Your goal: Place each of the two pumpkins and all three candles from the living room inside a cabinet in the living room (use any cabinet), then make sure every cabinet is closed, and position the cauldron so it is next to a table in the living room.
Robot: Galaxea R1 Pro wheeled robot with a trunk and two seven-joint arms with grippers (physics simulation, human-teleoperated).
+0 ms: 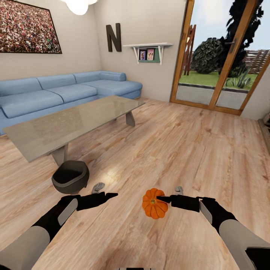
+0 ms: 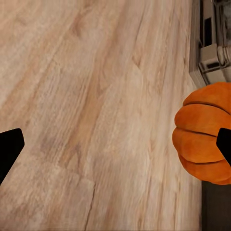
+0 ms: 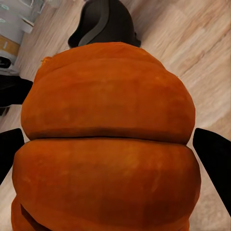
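Pumpkin (image 1: 154, 204) clamped between my right gripper (image 1: 162, 199) fingers, held above wood floor (image 1: 180, 150). My left gripper (image 1: 108, 195) spread wide, holding nothing. Cauldron (image 1: 70, 176) on floor by table (image 1: 67, 123) corner.

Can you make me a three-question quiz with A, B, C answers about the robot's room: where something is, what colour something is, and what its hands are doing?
1. Where is the cauldron?
A. On the sofa
B. On the floor beside the glass table
C. On the wall shelf

2. What colour is the sofa?
A. Blue
B. Red
C. Green

3. What holds the pumpkin?
A. Left gripper
B. Right gripper
C. Nothing

Answers: 1 B, it sits by the table's leg. 2 A, its cushions are light blue. 3 B, its jaws flank the pumpkin; the left gripper is empty.
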